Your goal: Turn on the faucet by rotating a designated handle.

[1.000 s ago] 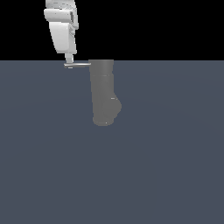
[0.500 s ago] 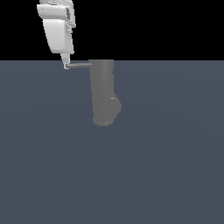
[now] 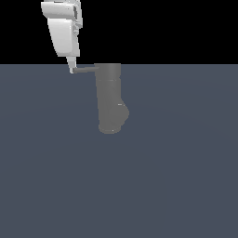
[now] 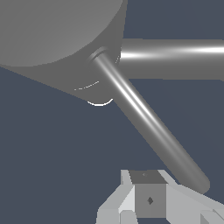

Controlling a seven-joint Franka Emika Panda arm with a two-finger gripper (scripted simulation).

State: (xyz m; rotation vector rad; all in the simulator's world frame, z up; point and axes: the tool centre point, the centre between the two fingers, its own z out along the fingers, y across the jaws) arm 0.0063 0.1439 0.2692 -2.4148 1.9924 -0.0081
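Note:
The faucet (image 3: 110, 98) is a thick matte grey cylinder with a rounded bulge low on one side, standing on the dark floor. Its handle (image 3: 85, 69) is a thin light-grey rod jutting toward the exterior view's left. My white gripper (image 3: 72, 68) hangs down from above, with its fingertips against the rod's outer end. In the wrist view the faucet body (image 4: 52, 30) fills one corner and the handle (image 4: 148, 122) runs out from it to just beside my gripper (image 4: 148, 205). The fingers are together with nothing between them.
A second thick grey cylinder (image 4: 175, 57) branches from the faucet body in the wrist view. A flat dark blue-grey floor (image 3: 176, 186) lies all around the faucet.
My gripper has shifted slightly toward the exterior view's left and a little lower. The handle's outer end has swung with it and the rod now slopes slightly. The faucet body has not moved.

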